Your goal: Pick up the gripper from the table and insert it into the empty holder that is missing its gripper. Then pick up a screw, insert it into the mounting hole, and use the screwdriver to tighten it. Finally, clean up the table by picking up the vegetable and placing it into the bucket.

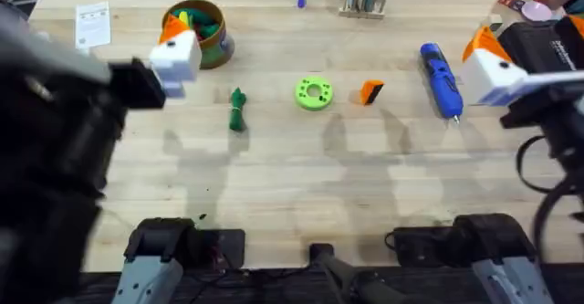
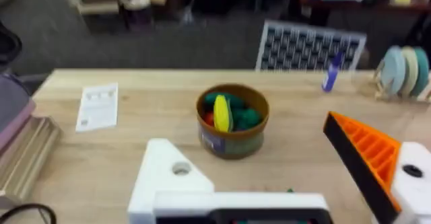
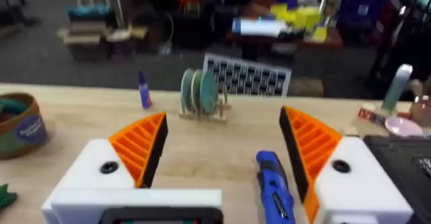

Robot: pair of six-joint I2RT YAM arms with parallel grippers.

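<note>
Left end effector [image 2: 269, 190] spread, empty, one orange pad missing from holder [image 2: 172, 173]. Right end effector [image 3: 222, 157] spread, empty. Gripper [image 1: 370, 92] mid-counter, right of green disc [image 1: 313, 93]: probably light, rigid, slick plastic; best pinched across flat sides.

Vegetable [image 1: 237, 109], green ring disc [image 1: 314, 93], orange gripper [image 1: 370, 92], screwdriver [image 1: 441, 79] lying in a row; bucket [image 1: 199, 32] sitting behind.

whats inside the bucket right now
The bucket already holds several toy pieces: a yellow one standing near the middle, dark green ones around it, and a bit of red-orange. Whatever lies beneath them at the bottom is covered.
</note>
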